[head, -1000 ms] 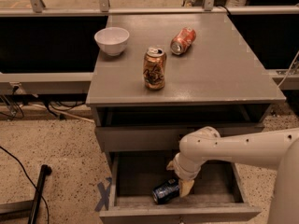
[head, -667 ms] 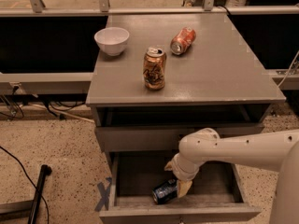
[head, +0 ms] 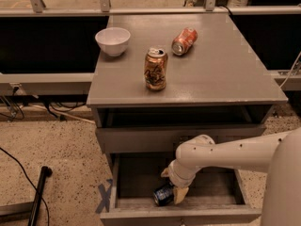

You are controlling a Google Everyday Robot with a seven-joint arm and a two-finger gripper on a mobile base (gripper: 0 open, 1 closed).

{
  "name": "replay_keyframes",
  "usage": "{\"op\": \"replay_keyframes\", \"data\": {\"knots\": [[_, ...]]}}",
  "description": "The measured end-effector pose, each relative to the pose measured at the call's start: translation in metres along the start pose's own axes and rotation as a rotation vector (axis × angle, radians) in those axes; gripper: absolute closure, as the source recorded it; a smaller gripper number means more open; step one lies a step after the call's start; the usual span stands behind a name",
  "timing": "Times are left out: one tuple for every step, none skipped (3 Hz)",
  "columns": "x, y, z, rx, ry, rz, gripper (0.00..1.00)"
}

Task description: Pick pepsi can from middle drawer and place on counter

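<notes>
A: Containers first. What's in them?
B: One view only. The middle drawer [head: 136, 182] stands pulled out. The pepsi can [head: 163, 195] lies on its side on the drawer's board bottom, near the front board, approx. mid-width.
A: And the gripper?
B: The gripper [head: 172, 184] is down inside that drawer, w/ the arm [head: 225, 152] reaching in from pic-right. Its fingers [head: 180, 195] are spread: one tan tip is just beside the can's right end, the other is behind the can. Whether they touch it, can't tell.
A: Up top?
B: On the counter [head: 225, 74] a white bowl [head: 113, 40] sits upright at the back-left corner. A gold can [head: 155, 68] stands upright nearer the front, and an orange can [head: 184, 41] lies on its side farther back.
A: Hard to make out?
B: The arm hides part of the drawer's bottom, and the pepsi can's label is too dark to read. The drawer front is cut off by the bottom edge, and the robot body [head: 287, 182] by the right edge.
</notes>
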State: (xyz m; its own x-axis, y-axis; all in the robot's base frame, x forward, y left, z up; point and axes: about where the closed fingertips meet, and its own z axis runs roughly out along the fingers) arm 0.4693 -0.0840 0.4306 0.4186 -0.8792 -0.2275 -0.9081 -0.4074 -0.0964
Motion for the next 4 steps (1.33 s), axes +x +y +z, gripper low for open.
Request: {"op": "replay_keyframes", "data": {"knots": [[-0.002, 0.0, 0.012, 0.006, -0.007, 0.003, 0.28], [-0.001, 0.0, 0.024, 0.013, -0.012, 0.013, 0.3], [-0.001, -0.002, 0.033, 0.016, -0.013, 0.017, 0.36], [0.003, -0.003, 0.038, 0.016, -0.009, 0.025, 0.39]]}}
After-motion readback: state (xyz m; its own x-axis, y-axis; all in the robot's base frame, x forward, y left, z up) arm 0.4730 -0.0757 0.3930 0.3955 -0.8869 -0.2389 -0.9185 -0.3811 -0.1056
